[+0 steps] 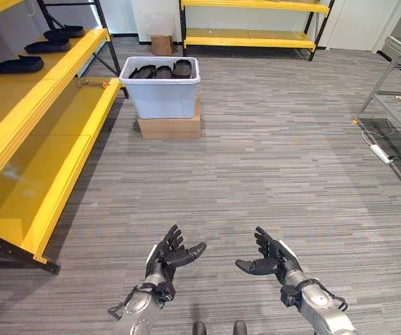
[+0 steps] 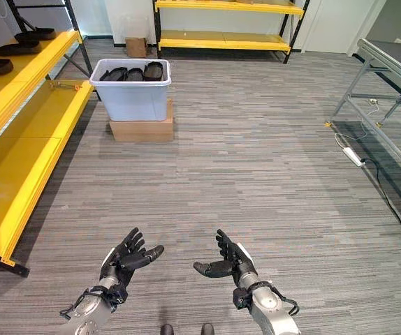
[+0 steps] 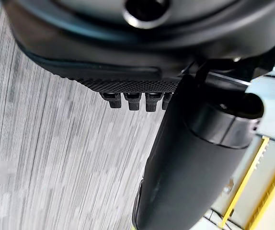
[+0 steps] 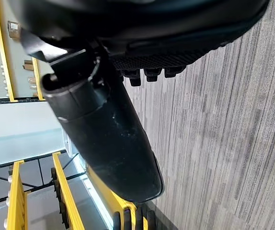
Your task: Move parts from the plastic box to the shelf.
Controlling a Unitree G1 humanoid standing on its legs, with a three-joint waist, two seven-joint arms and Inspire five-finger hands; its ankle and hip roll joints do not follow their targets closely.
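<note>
A grey striped floor [image 1: 270, 167] stretches ahead. At the near edge, the left hand [image 1: 167, 257] and the right hand [image 1: 270, 259] are raised side by side over the floor, apart from each other, palms turned inward. Both have fingers spread and relaxed, holding nothing. Far ahead and to the left, a pale plastic box [image 1: 161, 94] sits on a flat cardboard box [image 1: 170, 128]. Dark parts [image 1: 160, 70] lie inside the plastic box, showing above its rim. Along the left side runs a yellow shelf [image 1: 43, 132]; three more dark parts [image 1: 19, 65] rest on its upper level. Another yellow shelf [image 1: 253, 36] stands against the far wall.
</note>
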